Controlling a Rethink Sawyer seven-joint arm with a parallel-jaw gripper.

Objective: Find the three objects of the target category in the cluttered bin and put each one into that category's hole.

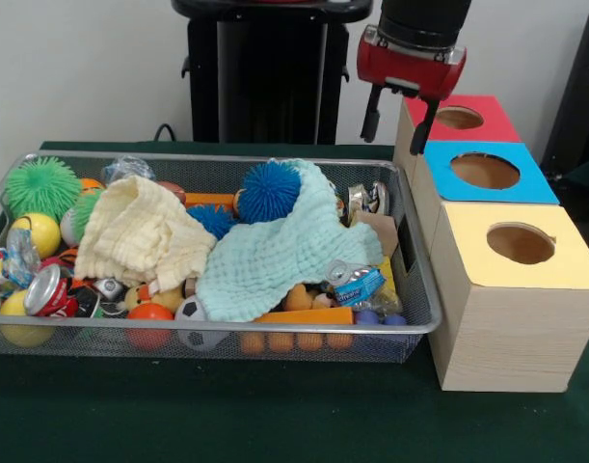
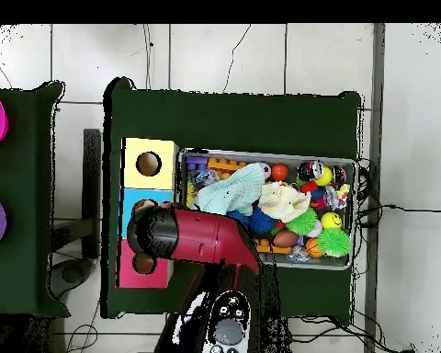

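My gripper (image 1: 398, 123) hangs open and empty near the left rim of the blue box (image 1: 487, 121), by the bin's right side. The wire mesh bin (image 1: 410, 328) is packed with clutter. A mint cloth (image 1: 275, 253) and a pale yellow cloth (image 1: 145, 231) cover much of it. Among the things that show are a blue spiky ball (image 1: 270, 191), a green spiky ball (image 1: 41, 186), and crushed cans (image 1: 48, 289) (image 1: 357, 283). In the overhead view the arm (image 2: 183, 236) hides the gripper and covers parts of the blue box (image 2: 132, 200) and red box (image 2: 132, 273).
Three wooden boxes with round holes stand in a row right of the bin: red at the back, blue (image 1: 530, 178) in the middle, yellow (image 1: 554, 265) at the front. An orange toy block with round studs and a soccer ball (image 1: 191, 313) lie against the bin's front wall.
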